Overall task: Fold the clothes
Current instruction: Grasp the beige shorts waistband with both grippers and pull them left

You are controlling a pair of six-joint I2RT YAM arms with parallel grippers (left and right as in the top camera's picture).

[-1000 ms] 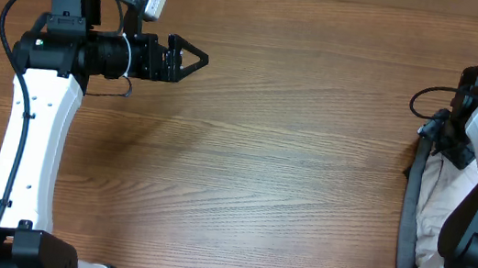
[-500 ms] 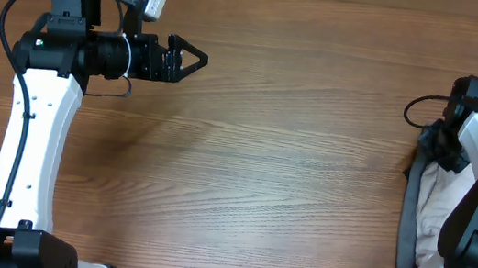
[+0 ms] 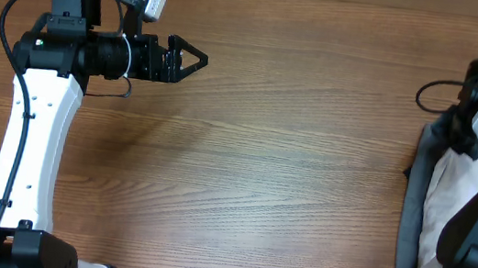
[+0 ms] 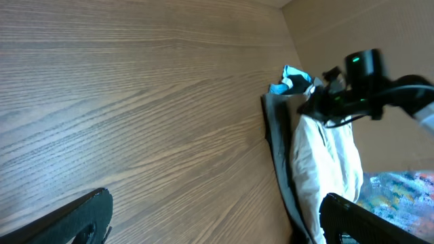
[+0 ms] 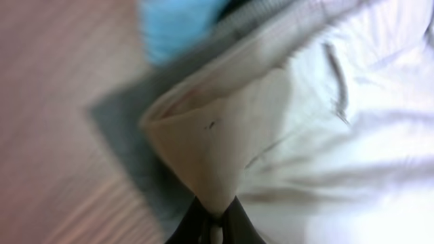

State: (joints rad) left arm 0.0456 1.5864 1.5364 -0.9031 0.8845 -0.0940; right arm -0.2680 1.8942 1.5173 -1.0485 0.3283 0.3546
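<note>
Your right fingers (image 5: 188, 228) pinch a fold of the cream shorts (image 5: 203, 146); your left fingers (image 4: 80, 217) are spread wide over the surface (image 3: 290, 169), holding nothing.

We see the cream shorts (image 3: 441, 202) crumpled in a heap at the table's (image 3: 291, 159) right edge, one fold drawn into a peak pinched between the right gripper's (image 5: 215, 224) jaws.

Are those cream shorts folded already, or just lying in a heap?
Not folded. The shorts lie bunched in a heap on a grey garment, with one corner pinched by the right end effector.
</note>
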